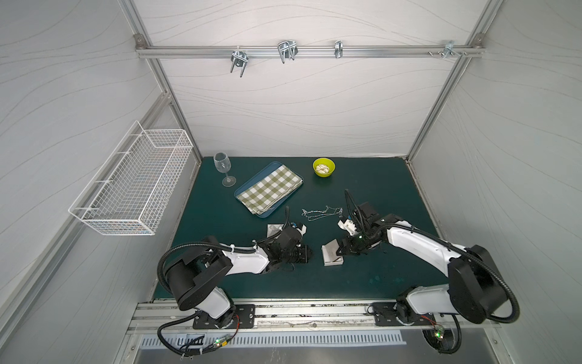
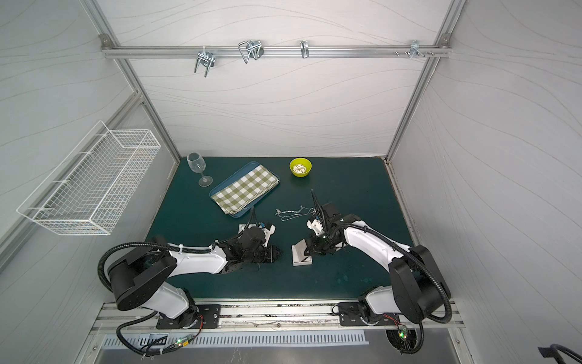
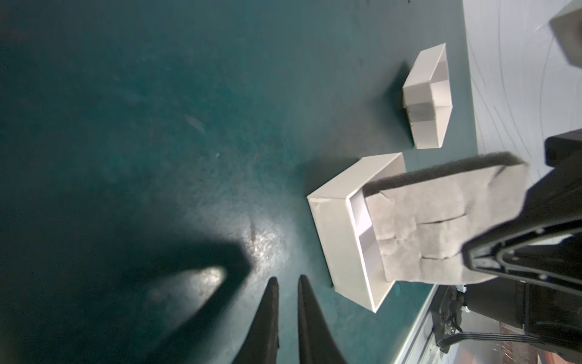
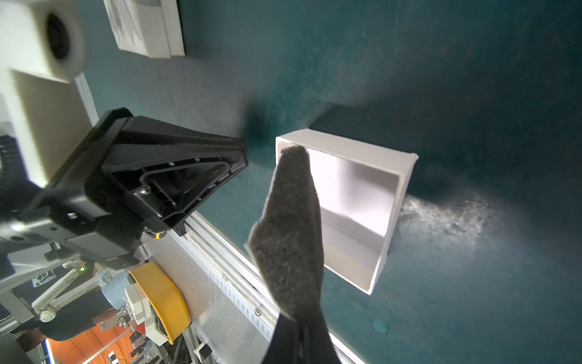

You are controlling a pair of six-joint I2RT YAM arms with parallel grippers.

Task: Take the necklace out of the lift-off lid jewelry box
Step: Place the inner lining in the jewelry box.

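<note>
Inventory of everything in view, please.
necklace: one, silver, mid-mat
box base: one, white, near front
foam insert: one, grey, over box base
second open box: one, white, left wrist view
marked white piece: one, by left arm
wine glass: one, clear, back left
tray: one, blue, mid-left
checked cloth: one, green-white, on tray
bowl: one, yellow-green, back
wire basket: one, white, left wall
hooks: four, metal, rear rail
left gripper: black, ajar, empty
right gripper: black, grips foam insert
</note>
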